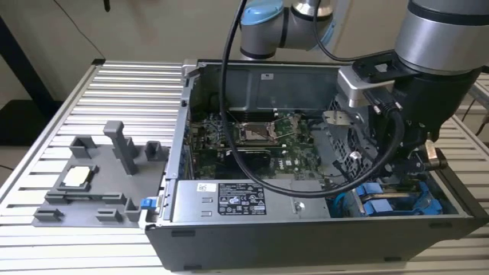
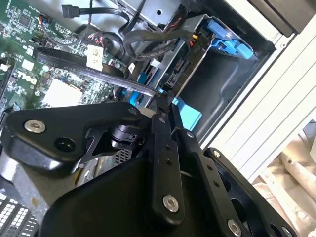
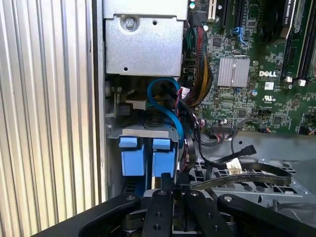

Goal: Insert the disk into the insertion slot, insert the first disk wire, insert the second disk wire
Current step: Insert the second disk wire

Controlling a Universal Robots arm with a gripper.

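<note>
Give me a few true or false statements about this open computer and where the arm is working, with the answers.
1. The computer case lies open on a slatted metal table. True.
2. The grey fixture tray stands at the exterior view's right of the case. False: it stands at that view's left.
3. The pincer is shut on a flat black wire. True, in both wrist views.
4. The arm hangs over the tray. False: it reaches into the case beside the blue parts of the insertion slot.

lettering (image 3: 269, 74) on motherboard (image 3: 247, 106), stickers (image 1: 241, 200) on grey box (image 1: 191, 207)
</note>
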